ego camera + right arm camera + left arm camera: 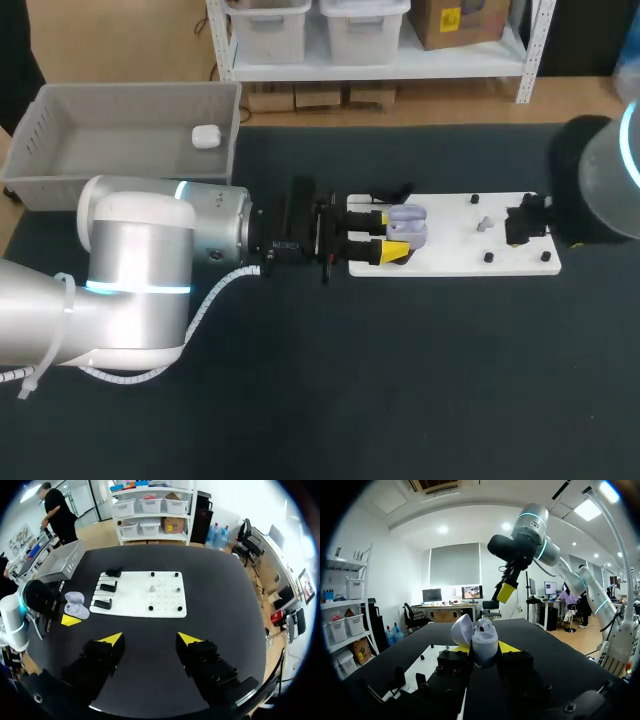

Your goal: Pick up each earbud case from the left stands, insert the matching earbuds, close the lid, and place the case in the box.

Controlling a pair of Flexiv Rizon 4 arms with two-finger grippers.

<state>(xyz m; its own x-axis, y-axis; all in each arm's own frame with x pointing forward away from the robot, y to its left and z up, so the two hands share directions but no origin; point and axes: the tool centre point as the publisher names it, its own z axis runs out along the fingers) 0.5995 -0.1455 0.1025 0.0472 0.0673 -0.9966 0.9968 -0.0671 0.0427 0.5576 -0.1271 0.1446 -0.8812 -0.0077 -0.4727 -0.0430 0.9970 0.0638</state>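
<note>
1. The left gripper (390, 235) is clenched on the lavender earbud case (408, 226), one yellow tip on each side; it holds the case over the end of the white board (455, 258) nearest the left arm; the lid stands open.
2. The right gripper (150, 639) hangs high above the board, fingers spread, nothing between them.
3. Risk, as I judge it: the case is smooth and rounded, so an off-centre pinch could let it twist or slip out; the hinged lid could drop shut before the earbuds go in.
4. Risk: two small grey pieces (483, 224) on the board may be the earbuds, though they are too small to tell; a slightly misplaced grasp could knock them away.
5. Materials: the case is glossy, egg-like plastic; the board is flat and matte, with black pegs; the box (60, 110) is grey slatted plastic with a white case (205, 137) inside.
</note>
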